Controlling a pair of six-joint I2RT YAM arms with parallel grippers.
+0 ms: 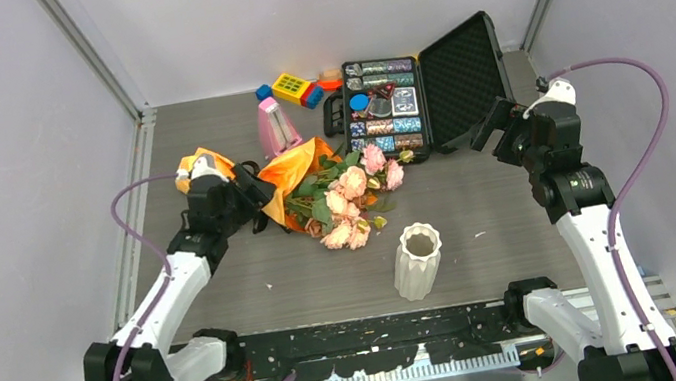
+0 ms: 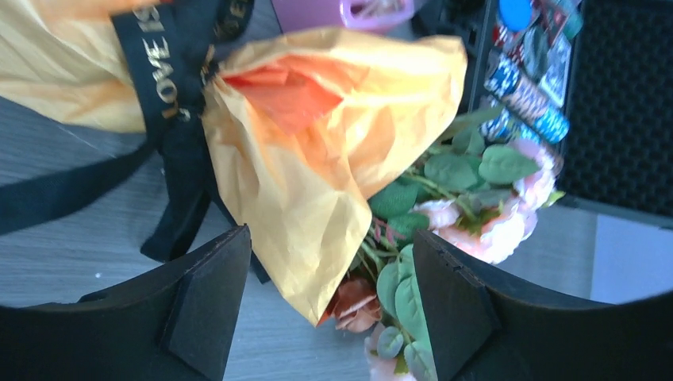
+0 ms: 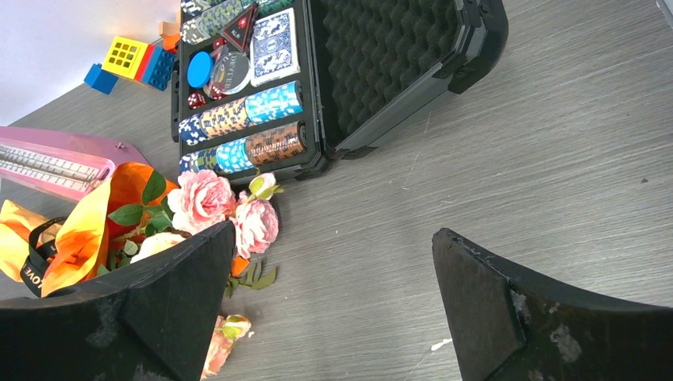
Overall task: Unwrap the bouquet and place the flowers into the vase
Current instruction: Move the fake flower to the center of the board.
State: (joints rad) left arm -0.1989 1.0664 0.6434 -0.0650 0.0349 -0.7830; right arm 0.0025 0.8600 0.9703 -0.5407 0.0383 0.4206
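The bouquet (image 1: 314, 189) lies on its side left of the table's middle. Its crinkled orange paper (image 2: 317, 159) is bunched by a black ribbon (image 2: 171, 103). The pink and peach flowers (image 1: 355, 193) spill out to the right with green leaves. My left gripper (image 1: 259, 194) is at the wrapped end and is open. In the left wrist view a tip of the paper hangs between its fingers (image 2: 329, 238), touching neither. The white ribbed vase (image 1: 417, 259) stands upright near the front. My right gripper (image 1: 496, 126) hovers open and empty (image 3: 333, 234) right of the flowers (image 3: 208, 198).
An open black case (image 1: 387, 107) of poker chips and cards sits at the back, with its foam-lined lid (image 1: 463, 76) raised toward my right gripper. A pink metronome-shaped object (image 1: 274, 127) stands just behind the bouquet. Coloured toy blocks (image 1: 293, 88) lie by the back wall.
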